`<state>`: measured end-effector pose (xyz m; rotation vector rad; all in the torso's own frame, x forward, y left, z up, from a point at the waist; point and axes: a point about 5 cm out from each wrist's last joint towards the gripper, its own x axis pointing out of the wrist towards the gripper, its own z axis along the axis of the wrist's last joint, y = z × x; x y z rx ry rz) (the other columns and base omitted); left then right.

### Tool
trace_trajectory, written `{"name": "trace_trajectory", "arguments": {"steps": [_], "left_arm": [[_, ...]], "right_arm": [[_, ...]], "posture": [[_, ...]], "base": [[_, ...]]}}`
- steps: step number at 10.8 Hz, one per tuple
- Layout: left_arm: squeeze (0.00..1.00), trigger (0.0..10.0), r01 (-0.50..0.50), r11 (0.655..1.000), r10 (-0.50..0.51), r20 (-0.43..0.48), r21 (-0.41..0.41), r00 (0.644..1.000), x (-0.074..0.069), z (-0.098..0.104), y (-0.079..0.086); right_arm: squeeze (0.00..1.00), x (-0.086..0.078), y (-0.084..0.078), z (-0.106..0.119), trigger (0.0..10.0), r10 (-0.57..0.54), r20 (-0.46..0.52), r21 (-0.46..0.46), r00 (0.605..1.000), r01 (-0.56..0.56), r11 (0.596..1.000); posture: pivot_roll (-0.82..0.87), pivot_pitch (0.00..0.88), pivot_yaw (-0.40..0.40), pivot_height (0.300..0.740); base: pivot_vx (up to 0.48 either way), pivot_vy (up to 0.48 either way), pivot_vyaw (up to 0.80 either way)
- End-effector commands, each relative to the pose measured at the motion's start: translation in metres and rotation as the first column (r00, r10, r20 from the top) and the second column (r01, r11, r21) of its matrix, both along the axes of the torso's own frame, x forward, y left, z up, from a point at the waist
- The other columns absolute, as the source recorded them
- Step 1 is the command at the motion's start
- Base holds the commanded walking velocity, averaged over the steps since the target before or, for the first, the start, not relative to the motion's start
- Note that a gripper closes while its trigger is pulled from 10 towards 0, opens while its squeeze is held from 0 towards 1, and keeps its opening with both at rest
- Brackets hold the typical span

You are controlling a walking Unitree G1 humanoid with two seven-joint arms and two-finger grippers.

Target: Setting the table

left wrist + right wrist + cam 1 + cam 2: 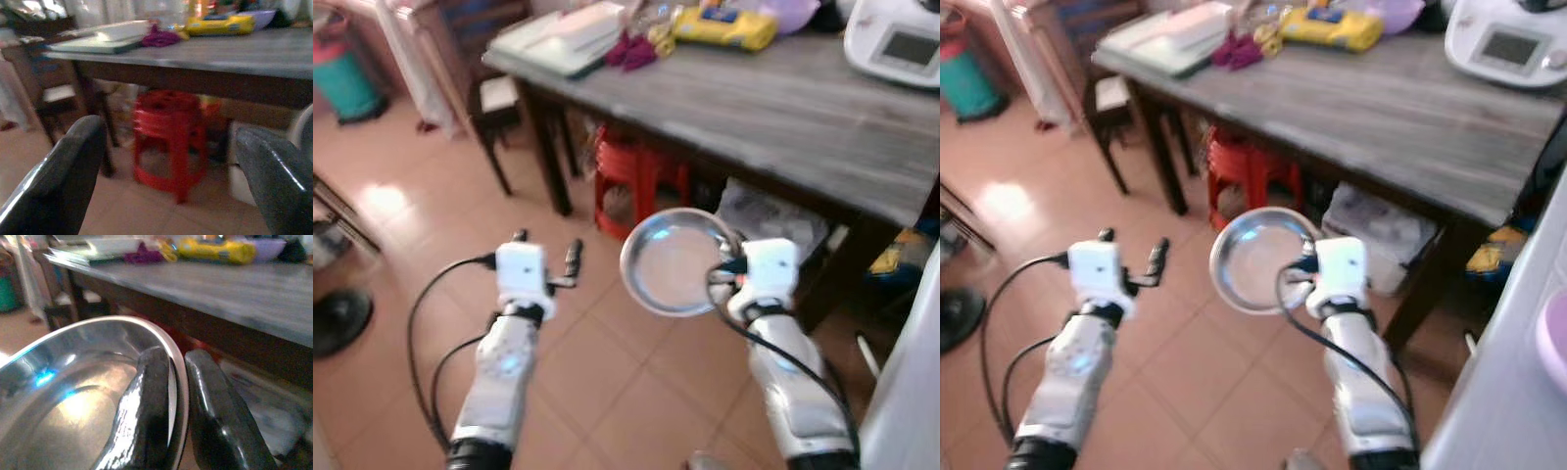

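Note:
My right gripper [732, 262] is shut on the rim of a round steel plate [671, 262], held tilted in the air, its inside facing back toward me, over the floor, in front of the grey wooden table [803, 117]. In the right wrist view one black finger [146, 396] lies inside the steel plate [73, 401] and the other outside its rim. My left gripper [546, 253] hangs open beside it with nothing between its fingers [58, 181]. The table's near edge is just ahead of the plate and lower.
On the table's far side lie a white tray [563, 37], a yellow packet [724, 27], purple cloth [631, 49] and a white appliance [901, 44]. A red stool [631, 181] and a bag stand under the table. A dark chair [494, 108] is at left.

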<state>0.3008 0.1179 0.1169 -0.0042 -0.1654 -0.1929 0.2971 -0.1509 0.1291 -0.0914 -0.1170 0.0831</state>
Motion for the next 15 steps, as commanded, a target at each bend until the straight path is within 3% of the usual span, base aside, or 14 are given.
{"name": "trace_trajectory", "arguments": {"steps": [1,6,9,11,15], "left_arm": [[0.0,10.0,0.0,1.0,0.0,-0.01,0.012,1.0,-0.001,-0.002,0.007],[0.0,10.0,0.013,1.0,-0.013,-0.018,0.019,1.0,-0.001,-0.003,0.004],[0.0,10.0,0.018,1.0,-0.018,-0.022,0.019,1.0,-0.001,-0.003,0.003],[0.0,10.0,0.026,1.0,-0.026,-0.013,0.014,1.0,-0.001,-0.002,0.0],[0.0,10.0,0.087,0.996,-0.087,0.01,0.009,0.996,-0.004,0.002,-0.002]], "right_arm": [[0.0,-0.001,0.003,0.002,10.0,0.001,0.003,0.042,1.0,-0.001,0.999],[0.0,0.0,0.001,0.002,10.0,-0.011,-0.008,0.06,1.0,0.011,0.998],[0.0,-0.002,-0.004,0.0,10.0,-0.033,-0.019,0.059,0.999,0.034,0.998],[0.0,-0.003,-0.008,0.0,10.0,-0.048,-0.021,0.055,0.999,0.049,0.997],[0.0,-0.006,-0.009,0.0,10.0,-0.058,-0.014,0.053,0.998,0.059,0.997]], "posture": [[-0.11,0.151,0.072,0.74],[-0.11,0.145,0.075,0.74],[-0.12,0.146,0.075,0.74],[-0.12,0.149,0.073,0.74],[-0.12,0.153,0.081,0.74]], "base": [[0.247,0.412,0.0],[0.0,0.443,0.0],[0.0,0.449,-0.63],[0.0,0.0,-0.8],[0.269,0.0,0.0]]}}
